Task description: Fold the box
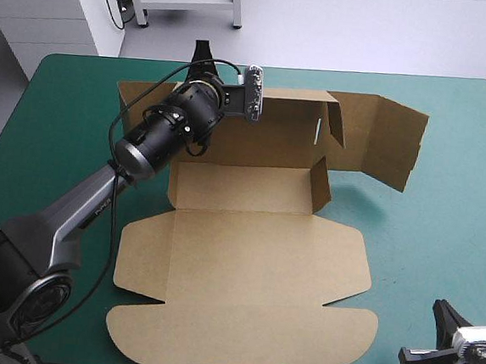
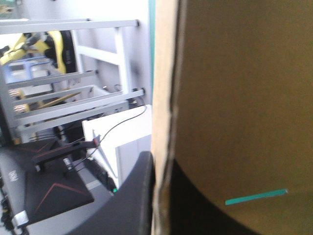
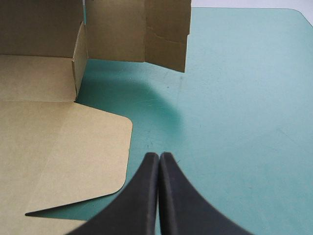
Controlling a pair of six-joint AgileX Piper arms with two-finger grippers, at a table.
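On the table (image 1: 449, 166), box (image 1: 244, 263) lid pointing nearward, tray lengthwise left-right, left tool (image 1: 202, 63) clamping far wall, right tool (image 3: 159, 156) closed

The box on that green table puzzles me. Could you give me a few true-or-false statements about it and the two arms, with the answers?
1. The box lies completely flat. False: its far wall and side flaps stand raised.
2. The right jaws are shut and hold nothing. True.
3. The left jaws are clamped on the far wall's edge. True.
4. The right jaws touch the box. False: they sit apart from it, over the teal-green cover by the table's near right corner.
5. The lid lies flat, nearest the robot. True.
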